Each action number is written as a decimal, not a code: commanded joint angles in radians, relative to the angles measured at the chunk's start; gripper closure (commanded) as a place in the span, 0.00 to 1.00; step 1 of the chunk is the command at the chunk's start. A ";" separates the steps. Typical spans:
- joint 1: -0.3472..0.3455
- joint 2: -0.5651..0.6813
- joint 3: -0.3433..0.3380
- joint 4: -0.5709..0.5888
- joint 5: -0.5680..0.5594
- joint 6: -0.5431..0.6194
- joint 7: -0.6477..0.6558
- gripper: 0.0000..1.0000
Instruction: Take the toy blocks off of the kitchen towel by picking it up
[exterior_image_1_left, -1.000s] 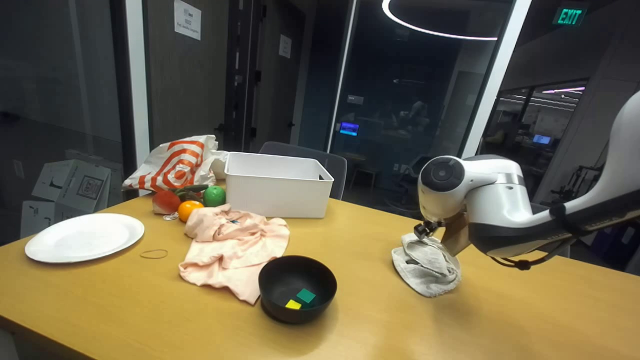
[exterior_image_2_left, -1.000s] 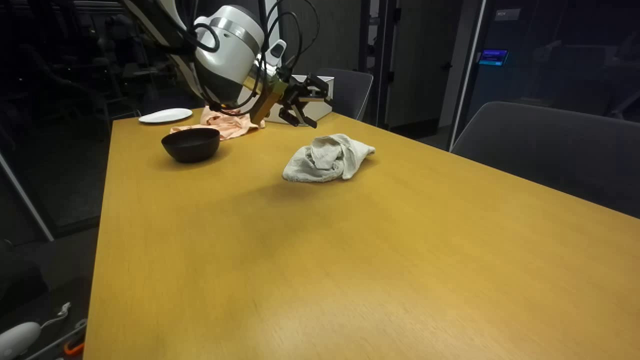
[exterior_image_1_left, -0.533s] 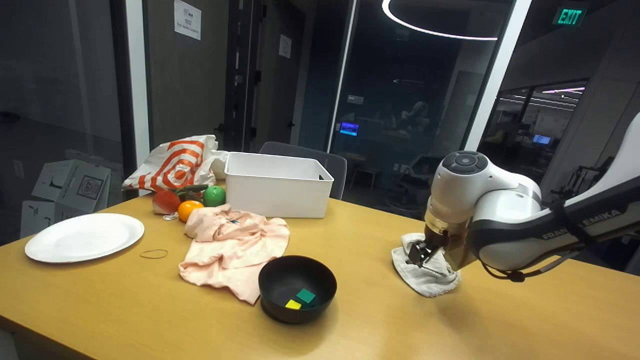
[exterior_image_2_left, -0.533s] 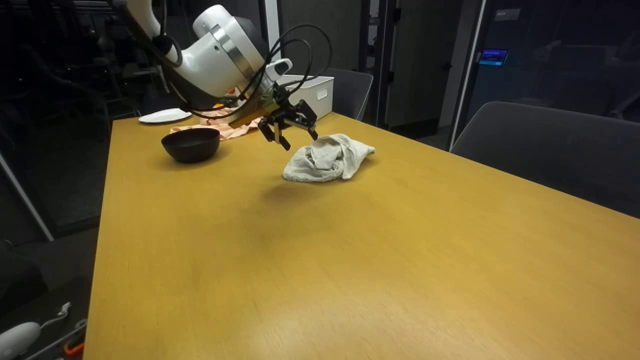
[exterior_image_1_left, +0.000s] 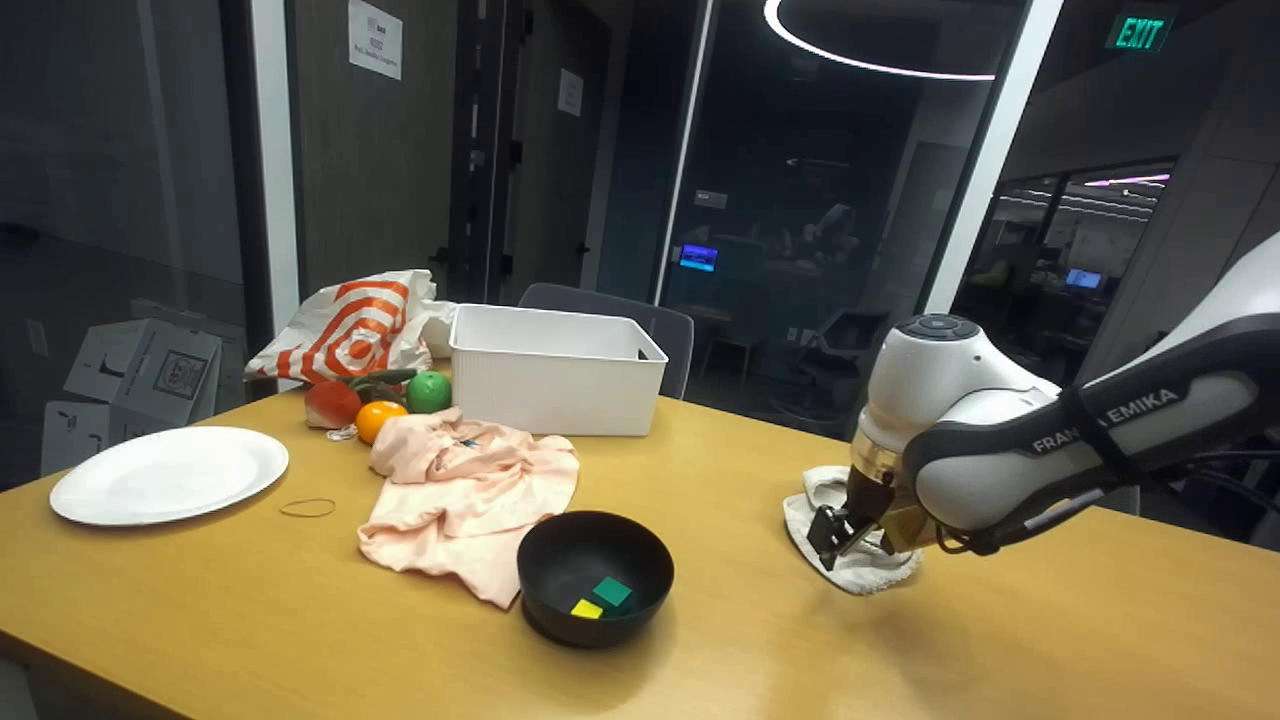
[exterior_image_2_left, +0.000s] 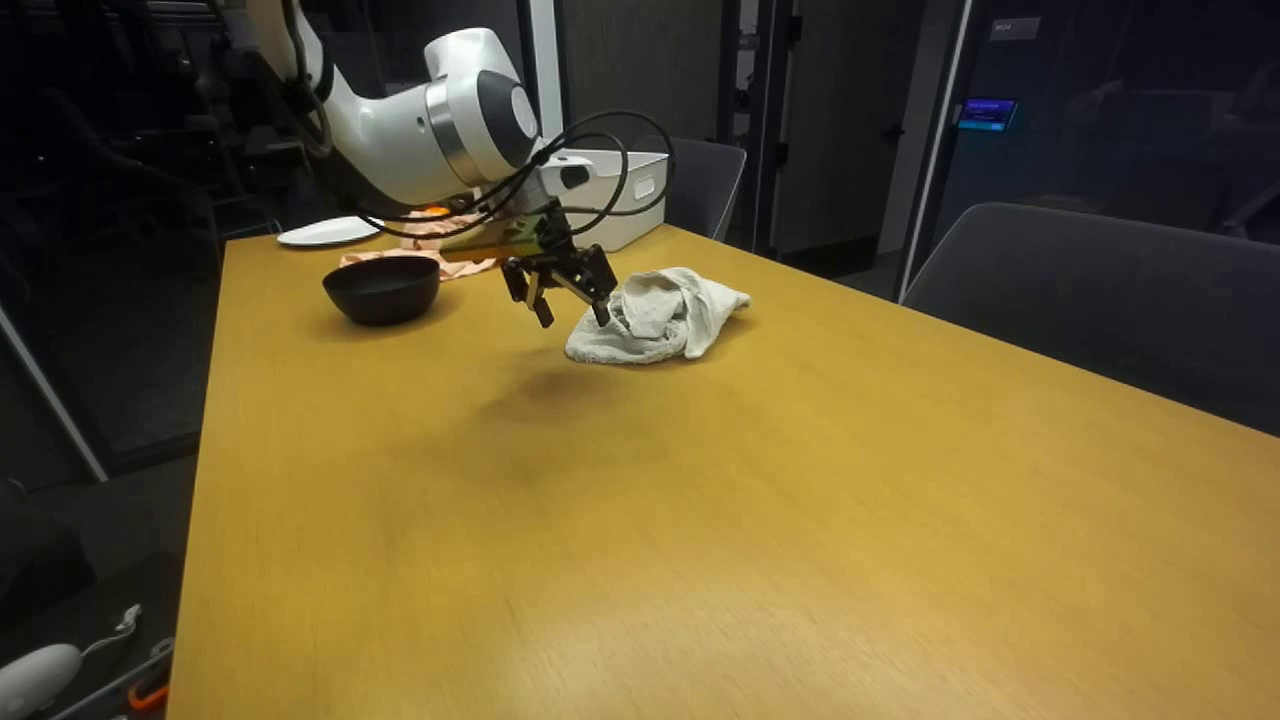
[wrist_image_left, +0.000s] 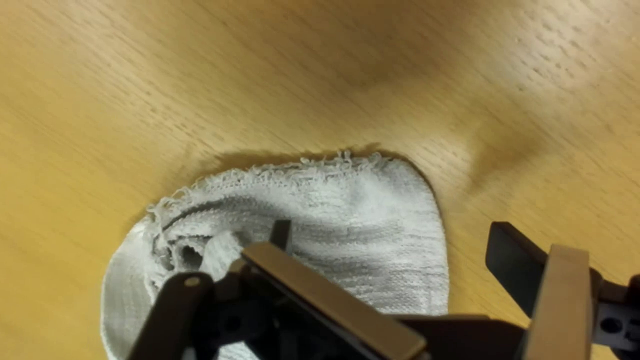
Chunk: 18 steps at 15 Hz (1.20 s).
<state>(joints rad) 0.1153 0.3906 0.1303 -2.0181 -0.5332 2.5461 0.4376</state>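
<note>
The crumpled grey-white kitchen towel lies on the table in both exterior views (exterior_image_1_left: 868, 577) (exterior_image_2_left: 665, 315). Its frayed edge and folds fill the lower part of the wrist view (wrist_image_left: 370, 210). My gripper (exterior_image_1_left: 838, 552) is open and empty, pointing down just above the towel's near edge; it also shows so in an exterior view (exterior_image_2_left: 573, 318). In the wrist view (wrist_image_left: 390, 235) one finger is over the towel and the other over bare table beside it. A green block (exterior_image_1_left: 612, 591) and a yellow block (exterior_image_1_left: 587, 609) lie in the black bowl (exterior_image_1_left: 540, 560). I see no block on the towel; its folds may hide some.
A peach cloth (exterior_image_1_left: 480, 480) lies behind the bowl. A white bin (exterior_image_1_left: 555, 385), a plastic bag (exterior_image_1_left: 350, 330), toy fruit (exterior_image_1_left: 380, 418) and a white plate (exterior_image_1_left: 170, 475) stand farther off on the table. Chairs (exterior_image_2_left: 1080, 300) line one edge.
My gripper has swung from pointing sideways above the towel to pointing down, and has lowered toward the towel's frayed edge. It stays open. The towel and bowl have not moved.
</note>
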 joint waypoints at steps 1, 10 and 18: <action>0.055 0.001 -0.078 0.015 0.056 0.046 -0.013 0.00; 0.144 0.052 -0.235 0.078 0.012 0.088 0.107 0.00; 0.138 0.142 -0.262 0.189 0.172 0.063 0.226 0.00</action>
<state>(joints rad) 0.2440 0.4955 -0.1173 -1.8867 -0.4257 2.6191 0.6187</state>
